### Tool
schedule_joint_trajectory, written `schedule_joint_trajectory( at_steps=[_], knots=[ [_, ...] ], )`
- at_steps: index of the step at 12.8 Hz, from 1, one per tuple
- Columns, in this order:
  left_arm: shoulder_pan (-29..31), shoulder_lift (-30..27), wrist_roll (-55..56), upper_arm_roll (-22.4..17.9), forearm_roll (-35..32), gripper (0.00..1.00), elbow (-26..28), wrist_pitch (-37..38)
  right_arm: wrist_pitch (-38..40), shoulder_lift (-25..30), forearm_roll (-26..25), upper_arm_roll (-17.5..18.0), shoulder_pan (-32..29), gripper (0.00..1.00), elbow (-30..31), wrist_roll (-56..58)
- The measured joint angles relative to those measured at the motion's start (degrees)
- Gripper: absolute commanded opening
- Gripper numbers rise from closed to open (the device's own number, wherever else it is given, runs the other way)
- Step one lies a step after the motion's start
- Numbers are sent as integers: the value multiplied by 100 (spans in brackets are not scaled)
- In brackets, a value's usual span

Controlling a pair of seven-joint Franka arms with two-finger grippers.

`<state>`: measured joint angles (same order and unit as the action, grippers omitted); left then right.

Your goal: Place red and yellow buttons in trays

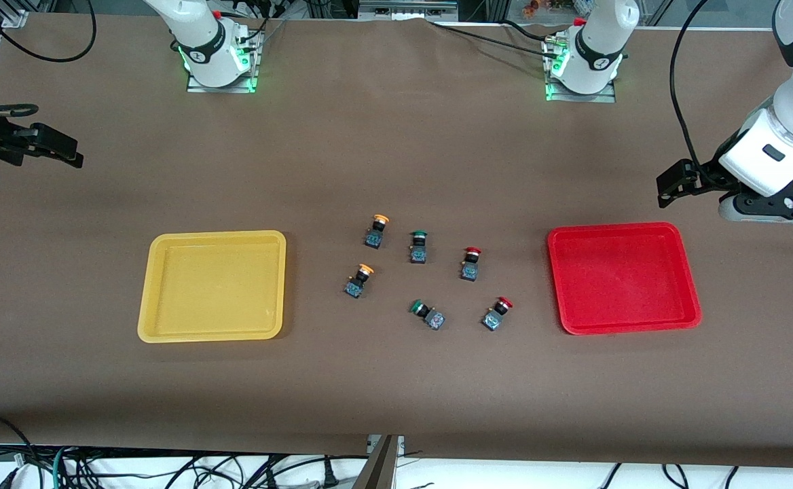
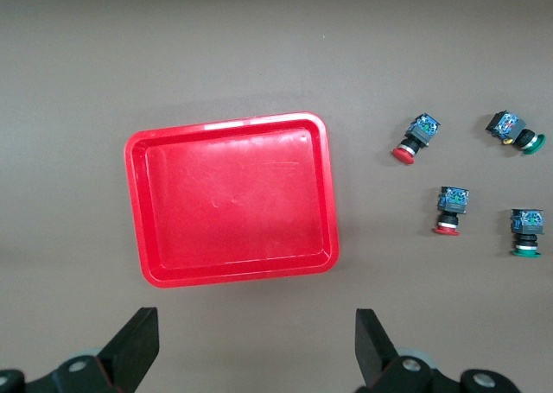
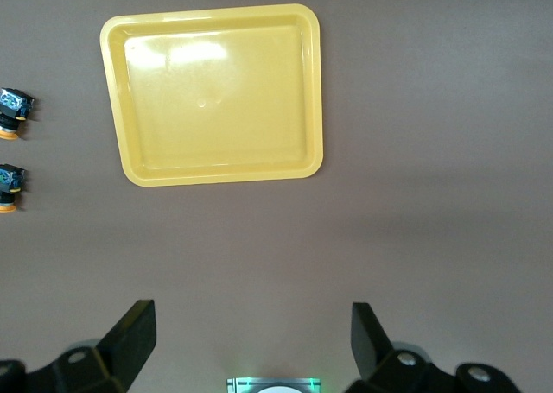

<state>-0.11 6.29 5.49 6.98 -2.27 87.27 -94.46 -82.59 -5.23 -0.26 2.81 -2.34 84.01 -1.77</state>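
Mid-frame in the front view sit six small dark-bodied push-button switches – red-capped pair [image 1: 497, 314] toward the shallow red plastic tray [image 1: 688, 285], orange-capped pair [image 1: 359, 280] toward the shallow yellow plastic tray [image 1: 144, 299]. Both trays hold nothing. At the frame's side edges, left gripper [image 2: 256, 341] and right gripper [image 3: 252, 337] hang spread – each arm waits.

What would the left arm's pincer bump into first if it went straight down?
Probably the red tray. The open left pincer hangs high over the red tray, though depth is hard to judge.

No readable writing anywhere here: no words, numbers or brand marks show on the trays, the buttons, the arms or the brown worktop [image 1: 396, 394]
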Motion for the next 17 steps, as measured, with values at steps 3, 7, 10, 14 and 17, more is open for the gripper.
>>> schedule_joint_trajectory(
  at_steps=[3,7,10,14,17],
  knots=[
    [0,1,0,0,0,100,-2,0,-21,-163,46,24,12,100,3,0],
    [0,5,0,0,0,100,-6,0,-141,-674,74,68,24,100,4,0],
    [0,8,0,0,0,100,-10,0,-407,-1079,75,90,70,100,4,0],
    [0,11,0,0,0,100,-16,0,-1100,-1610,85,104,507,100,8,-221],
    [-59,42,0,24,2,100,-18,0,-1744,-2106,83,119,1040,100,12,-1317]
  ],
)
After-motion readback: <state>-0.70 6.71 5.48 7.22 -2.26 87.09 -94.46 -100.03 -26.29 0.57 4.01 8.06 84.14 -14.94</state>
